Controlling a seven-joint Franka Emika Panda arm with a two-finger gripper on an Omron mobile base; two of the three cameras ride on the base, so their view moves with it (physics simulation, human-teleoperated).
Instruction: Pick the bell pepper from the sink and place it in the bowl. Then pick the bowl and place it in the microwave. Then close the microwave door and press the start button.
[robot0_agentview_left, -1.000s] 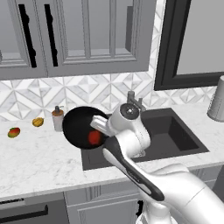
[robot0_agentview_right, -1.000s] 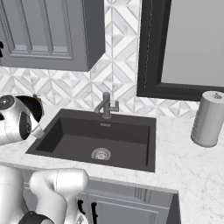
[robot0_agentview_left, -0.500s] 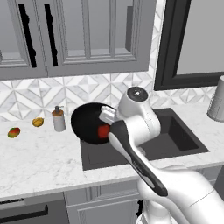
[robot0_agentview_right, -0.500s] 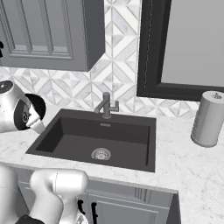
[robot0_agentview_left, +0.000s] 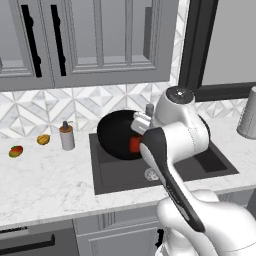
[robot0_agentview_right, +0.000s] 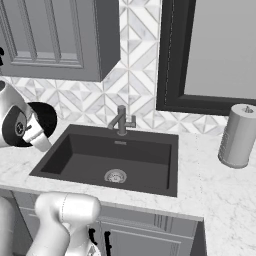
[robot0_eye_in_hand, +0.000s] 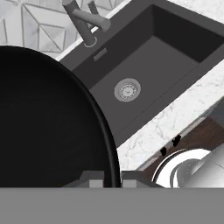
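My gripper (robot0_agentview_left: 141, 123) is shut on the rim of the glossy black bowl (robot0_agentview_left: 116, 134) and holds it tilted in the air above the left end of the sink (robot0_agentview_left: 200, 165). The small red bell pepper (robot0_agentview_left: 135, 144) lies inside the bowl, close to the hand. From the right base the bowl (robot0_agentview_right: 48, 118) hangs at the far left behind the gripper (robot0_agentview_right: 38, 136), left of the sink (robot0_agentview_right: 120, 155). In the hand view the bowl (robot0_eye_in_hand: 43, 122) covers the left half, its rim pinched by the gripper (robot0_eye_in_hand: 111, 177), with the sink (robot0_eye_in_hand: 148, 61) below. The microwave and its door are out of view.
A grey faucet (robot0_agentview_right: 121, 120) stands behind the basin, whose round silver drain (robot0_eye_in_hand: 127, 90) shows. A paper towel roll (robot0_agentview_right: 239, 135) is on the counter to the right. A small bottle (robot0_agentview_left: 66, 136) and two fruits (robot0_agentview_left: 16, 150) (robot0_agentview_left: 43, 139) sit at the left. A dark-framed grey panel (robot0_agentview_right: 220, 45) rises at the upper right.
The arm has swung to the right, carrying the bowl with the pepper from over the counter left of the sink to above the sink's left end. The grip has stayed shut.
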